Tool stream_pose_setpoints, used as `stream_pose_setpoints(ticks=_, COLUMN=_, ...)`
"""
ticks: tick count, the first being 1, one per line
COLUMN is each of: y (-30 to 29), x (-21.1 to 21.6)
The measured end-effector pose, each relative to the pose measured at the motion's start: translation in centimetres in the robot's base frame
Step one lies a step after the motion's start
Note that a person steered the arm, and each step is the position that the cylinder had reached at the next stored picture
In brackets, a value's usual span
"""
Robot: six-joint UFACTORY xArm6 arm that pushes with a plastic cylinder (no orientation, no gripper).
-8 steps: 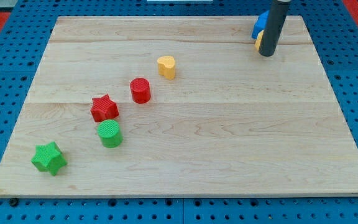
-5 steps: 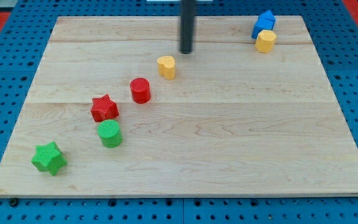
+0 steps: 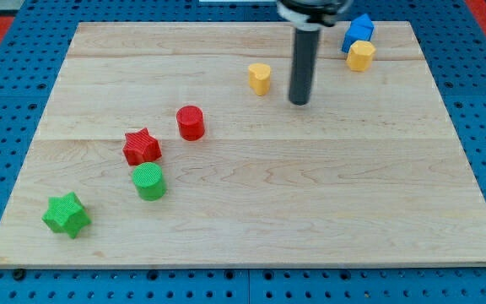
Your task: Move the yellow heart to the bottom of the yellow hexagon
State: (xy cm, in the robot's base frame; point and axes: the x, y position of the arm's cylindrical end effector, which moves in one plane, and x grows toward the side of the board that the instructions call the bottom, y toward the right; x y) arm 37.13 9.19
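Yellow heart (image 3: 260, 78): on wooden worktop (image 3: 310, 186), near my tip's 9 o'clock, apart.
My tip (image 3: 299, 102): bare rod tool, grasping nothing.
Yellow hexagon (image 3: 361, 56): at tip's 2 o'clock, touching blue block (image 3: 358, 31).

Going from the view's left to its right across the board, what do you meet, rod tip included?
green star → red star → green cylinder → red cylinder → yellow heart → my tip → yellow hexagon

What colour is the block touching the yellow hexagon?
Blue: the blue block sits just above the yellow hexagon, in the camera view.
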Motion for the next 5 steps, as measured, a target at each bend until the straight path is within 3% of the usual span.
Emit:
stream_pose_setpoints(ticks=1, y=-4.6, x=1.8)
stream_pose_setpoints(ticks=2, y=-13.4, x=1.9)
stream_pose_setpoints(ticks=3, y=-18.7, x=-0.7)
stream_pose_setpoints(ticks=4, y=-16.8, x=-2.9)
stream_pose_setpoints(ticks=5, y=-8.4, x=-2.9)
